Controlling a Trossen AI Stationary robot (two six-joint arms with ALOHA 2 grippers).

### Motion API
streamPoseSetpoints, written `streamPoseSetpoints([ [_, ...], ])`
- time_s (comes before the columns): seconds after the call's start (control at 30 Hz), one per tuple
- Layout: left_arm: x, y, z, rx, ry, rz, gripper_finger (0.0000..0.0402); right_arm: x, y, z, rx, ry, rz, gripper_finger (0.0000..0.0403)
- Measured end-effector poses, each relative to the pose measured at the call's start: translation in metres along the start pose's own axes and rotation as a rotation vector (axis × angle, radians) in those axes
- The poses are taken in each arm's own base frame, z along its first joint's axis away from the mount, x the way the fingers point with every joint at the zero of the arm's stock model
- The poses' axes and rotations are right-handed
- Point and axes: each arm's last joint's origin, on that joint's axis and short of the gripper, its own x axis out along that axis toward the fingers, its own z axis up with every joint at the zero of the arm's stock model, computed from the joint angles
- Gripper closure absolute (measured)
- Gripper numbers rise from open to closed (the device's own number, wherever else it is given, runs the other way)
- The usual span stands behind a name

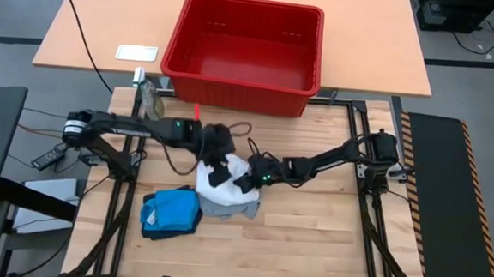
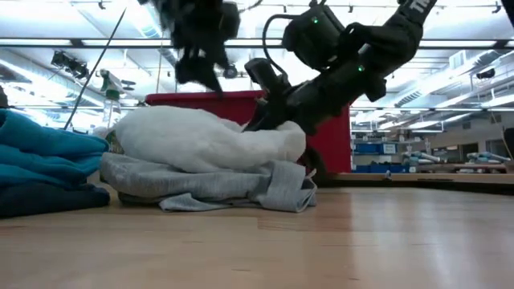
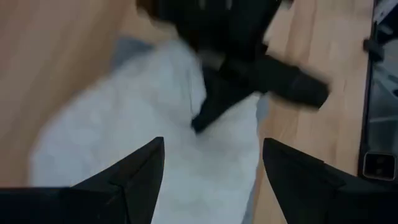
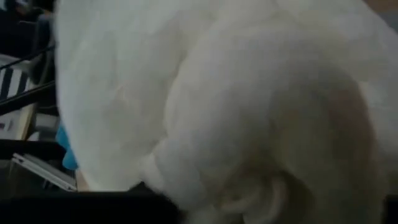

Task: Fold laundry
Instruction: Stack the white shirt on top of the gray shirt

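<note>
Resting near the middle of the wooden counter, the white garment lies bunched on top of the light grey garment, which spreads flat beneath it. Just beside this pile, on the left arm's side, the bright blue garment sits folded on the dark navy garment.

The right end effector is down at the white garment's edge, on the right arm's side of it. Its wrist view is filled with white cloth pressed close; whether the fingers grip the cloth or merely touch it cannot be told.

The left end effector hangs above the white garment, clear of it. In the left wrist view both fingers stand wide apart with nothing between them, and the white cloth lies below.

The red basket stands on a second table beyond the counter, well apart from the garments.
</note>
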Motion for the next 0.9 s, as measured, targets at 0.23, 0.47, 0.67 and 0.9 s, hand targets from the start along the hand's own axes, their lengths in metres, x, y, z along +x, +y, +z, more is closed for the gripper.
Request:
streamPoseSetpoints([
  [0.23,0.04,0.011,-0.052,-0.06,0.136,0.025,0.0129,-0.036,0.02,-0.001,0.012,0.026,-0.06,0.0101],
  [0.47,0.064,0.023,-0.075,-0.175,0.037,-0.012,0.0129,-0.106,0.047,0.009,0.05,-0.015,-0.073,0.0063],
  [0.67,0.066,0.018,-0.057,-0.168,-0.146,-0.027,0.0129,-0.155,0.064,0.012,0.076,-0.114,-0.023,0.009],
  [0.9,0.105,0.019,-0.045,-0.143,-0.267,-0.097,0.0129,-0.189,0.064,0.002,0.032,-0.163,-0.093,0.0123],
])
